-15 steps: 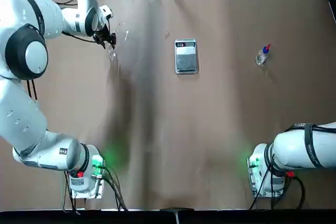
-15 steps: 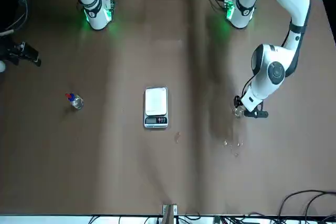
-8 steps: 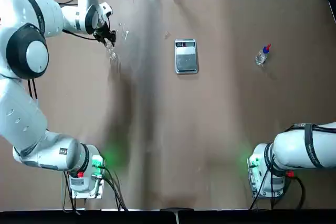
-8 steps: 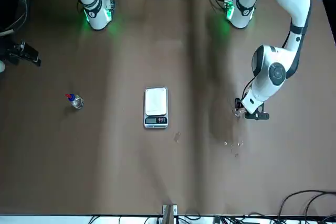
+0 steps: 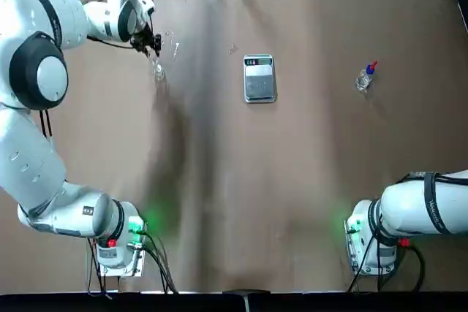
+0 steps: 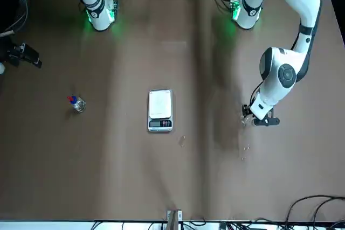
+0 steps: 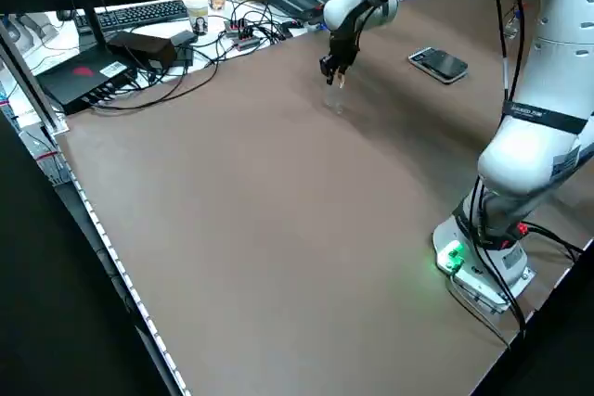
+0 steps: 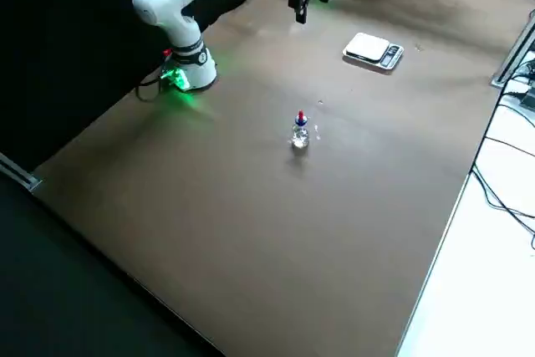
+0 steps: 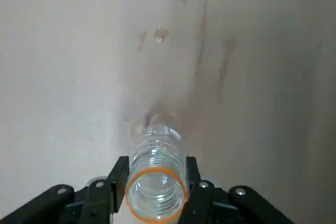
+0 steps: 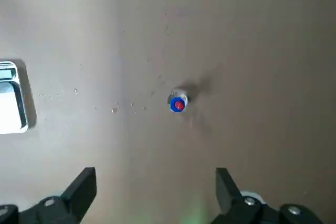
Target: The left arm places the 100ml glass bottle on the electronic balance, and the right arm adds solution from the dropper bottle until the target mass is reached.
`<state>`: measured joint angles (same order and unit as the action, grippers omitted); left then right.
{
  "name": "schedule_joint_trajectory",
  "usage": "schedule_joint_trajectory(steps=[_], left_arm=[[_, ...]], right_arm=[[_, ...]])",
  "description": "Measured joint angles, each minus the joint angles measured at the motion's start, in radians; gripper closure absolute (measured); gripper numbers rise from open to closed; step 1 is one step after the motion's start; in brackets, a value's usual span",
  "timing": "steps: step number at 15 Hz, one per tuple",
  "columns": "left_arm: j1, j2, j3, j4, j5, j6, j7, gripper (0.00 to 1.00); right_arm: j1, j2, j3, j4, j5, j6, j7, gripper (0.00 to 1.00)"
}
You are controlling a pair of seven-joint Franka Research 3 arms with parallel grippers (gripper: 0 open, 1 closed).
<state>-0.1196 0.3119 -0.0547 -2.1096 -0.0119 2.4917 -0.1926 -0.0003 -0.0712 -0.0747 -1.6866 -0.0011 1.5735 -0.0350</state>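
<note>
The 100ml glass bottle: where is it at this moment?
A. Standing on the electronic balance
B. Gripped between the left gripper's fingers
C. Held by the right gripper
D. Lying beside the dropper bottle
B: the left wrist view shows the left gripper closed on the 100ml glass bottle, well away from the electronic balance, whose pan is bare.

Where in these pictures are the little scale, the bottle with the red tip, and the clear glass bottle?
electronic balance (image 5: 259,82), top view, on its shiny metal pan.
dropper bottle (image 10: 178,103), right wrist view, on its red tip and blue collar.
100ml glass bottle (image 9: 156,184), left wrist view, on its open neck.
</note>
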Motion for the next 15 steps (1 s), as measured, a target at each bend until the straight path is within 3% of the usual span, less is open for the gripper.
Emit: schedule_joint_trajectory(steps=[5, 8, 12, 15], left_arm=[[-0.05, -0.004, -0.028, 0.14, 0.0, -0.157, -0.13, 0.52], [-0.162, -0.005, -0.031, 0.281, 0.0, -0.318, -0.298, 0.52], [-0.3, 0.018, -0.033, 0.368, 0.0, -0.353, -0.478, 0.52], [-0.399, 0.109, -0.033, 0.468, 0.0, -0.354, -0.601, 0.52]], right_arm=[[-0.009, 0.005, 0.0, -0.001, 0.007, 0.003, 0.002, 0.0], [-0.07, 0.033, -0.001, -0.002, 0.01, 0.012, -0.005, 0.0], [-0.118, 0.074, -0.001, -0.006, 0.014, 0.022, -0.094, 0.0], [-0.122, 0.085, 0.0, -0.006, 0.015, 0.024, -0.107, 0.0]])
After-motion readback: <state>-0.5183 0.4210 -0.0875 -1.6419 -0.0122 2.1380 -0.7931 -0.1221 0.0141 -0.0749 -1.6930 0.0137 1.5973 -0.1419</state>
